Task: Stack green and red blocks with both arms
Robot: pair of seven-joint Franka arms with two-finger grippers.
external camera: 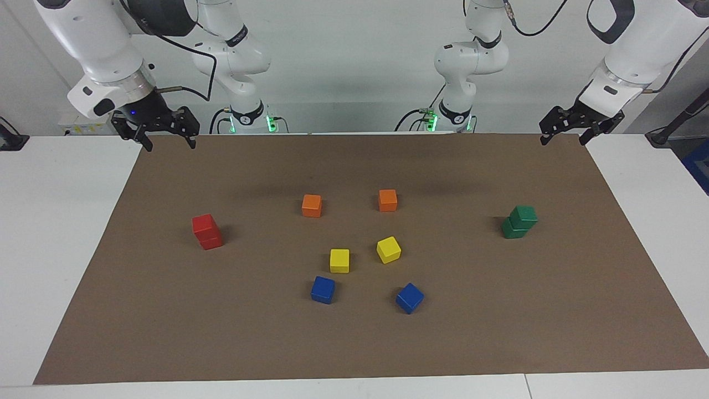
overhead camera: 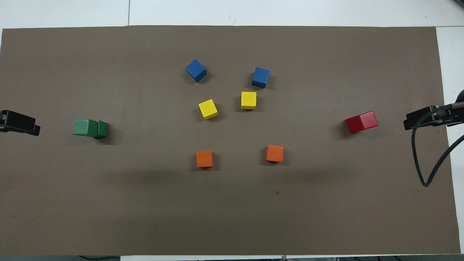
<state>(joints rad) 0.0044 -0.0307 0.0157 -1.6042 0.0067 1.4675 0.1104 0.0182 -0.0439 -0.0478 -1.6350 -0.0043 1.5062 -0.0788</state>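
Two red blocks (external camera: 207, 231) stand one on the other toward the right arm's end of the brown mat; the stack also shows in the overhead view (overhead camera: 361, 121). Two green blocks (external camera: 519, 221) stand one on the other toward the left arm's end, the top one turned slightly; they also show in the overhead view (overhead camera: 89, 128). My right gripper (external camera: 170, 145) hangs open and empty, raised over the middle of the mat's right end, and shows in the overhead view (overhead camera: 424, 119). My left gripper (external camera: 563, 142) hangs open and empty over the middle of the mat's left end, and shows in the overhead view (overhead camera: 20, 124).
In the middle of the mat (external camera: 354, 343) lie two orange cubes (external camera: 312, 205) (external camera: 388, 200), two yellow cubes (external camera: 339, 260) (external camera: 388, 249) and, farther from the robots, two blue cubes (external camera: 323, 289) (external camera: 410, 297). White table surface borders the mat on both ends.
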